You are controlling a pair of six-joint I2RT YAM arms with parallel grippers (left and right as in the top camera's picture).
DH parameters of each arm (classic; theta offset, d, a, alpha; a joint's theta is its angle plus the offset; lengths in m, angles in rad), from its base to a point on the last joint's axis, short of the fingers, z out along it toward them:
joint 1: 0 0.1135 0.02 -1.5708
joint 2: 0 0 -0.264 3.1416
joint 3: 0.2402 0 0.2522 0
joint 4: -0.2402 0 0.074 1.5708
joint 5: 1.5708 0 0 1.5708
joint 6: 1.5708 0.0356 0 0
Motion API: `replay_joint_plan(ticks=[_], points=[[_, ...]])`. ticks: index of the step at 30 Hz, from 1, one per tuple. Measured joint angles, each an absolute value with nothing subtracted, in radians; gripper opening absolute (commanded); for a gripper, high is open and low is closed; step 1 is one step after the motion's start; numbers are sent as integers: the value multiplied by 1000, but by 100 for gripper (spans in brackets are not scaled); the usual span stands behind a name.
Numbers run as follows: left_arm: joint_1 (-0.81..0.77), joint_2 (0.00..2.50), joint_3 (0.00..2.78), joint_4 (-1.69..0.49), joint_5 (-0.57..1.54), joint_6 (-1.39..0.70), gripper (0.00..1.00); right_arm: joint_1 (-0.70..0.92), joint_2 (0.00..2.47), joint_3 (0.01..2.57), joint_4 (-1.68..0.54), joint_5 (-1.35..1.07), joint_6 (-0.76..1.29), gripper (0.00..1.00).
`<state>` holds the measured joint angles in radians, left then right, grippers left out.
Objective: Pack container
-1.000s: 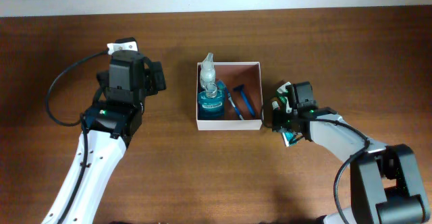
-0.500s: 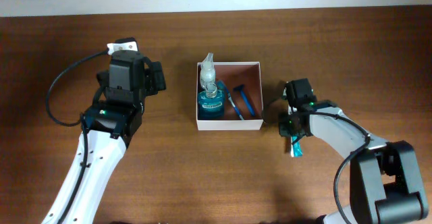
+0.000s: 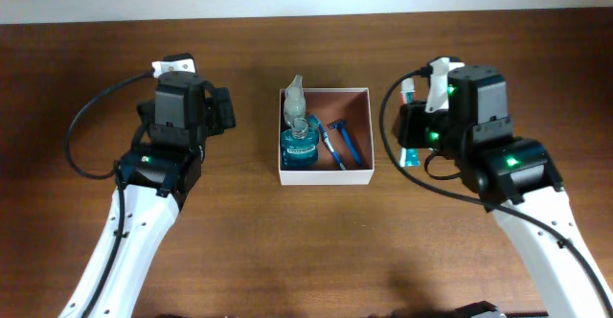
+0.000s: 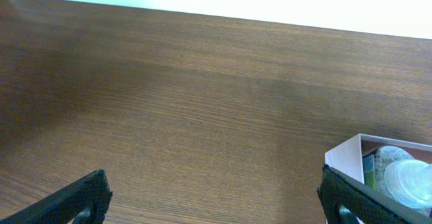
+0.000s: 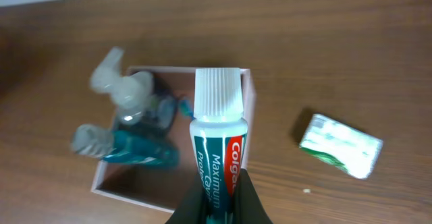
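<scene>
The container (image 3: 324, 177), a shallow white-walled box with a reddish-brown inside, sits mid-table. It holds a blue bottle (image 3: 300, 147), a clear bottle (image 3: 294, 96), a blue razor and a blue-and-white toothbrush (image 3: 341, 144). My right gripper (image 3: 415, 126) is shut on a teal-and-red toothpaste tube (image 5: 217, 143), held in the air by the container's right wall (image 5: 250, 106), white cap pointing away. Its fingers (image 5: 237, 200) pinch the tube's lower body. My left gripper (image 4: 219, 207) stands open over bare wood left of the container (image 4: 343, 159), nothing between its fingers.
A small green-and-white carton (image 5: 341, 145) lies on the table to the right of the container; the right arm hides it in the overhead view. The left arm (image 3: 158, 165) lies along the table's left side.
My right gripper has shut on the toothpaste tube and lifted it from the table right of the container up beside the container's right wall. The left arm has stayed still.
</scene>
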<state>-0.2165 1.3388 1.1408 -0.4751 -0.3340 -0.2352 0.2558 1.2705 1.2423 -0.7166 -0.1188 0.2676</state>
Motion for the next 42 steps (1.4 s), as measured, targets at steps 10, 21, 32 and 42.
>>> replay_joint_plan(ticks=[10,21,32,42], points=[[-216,1339,1141,-475,-334,-235,99,406,1473,1242,-571,-138,284,9],[-216,1339,1141,-475,-334,-236,99,406,1607,1242,-512,-138,285,17],[-216,1339,1141,-475,-334,-235,99,399,1611,1242,-501,-141,285,47],[-216,1339,1141,-475,-334,-235,99,141,1610,1241,-665,-144,281,80]])
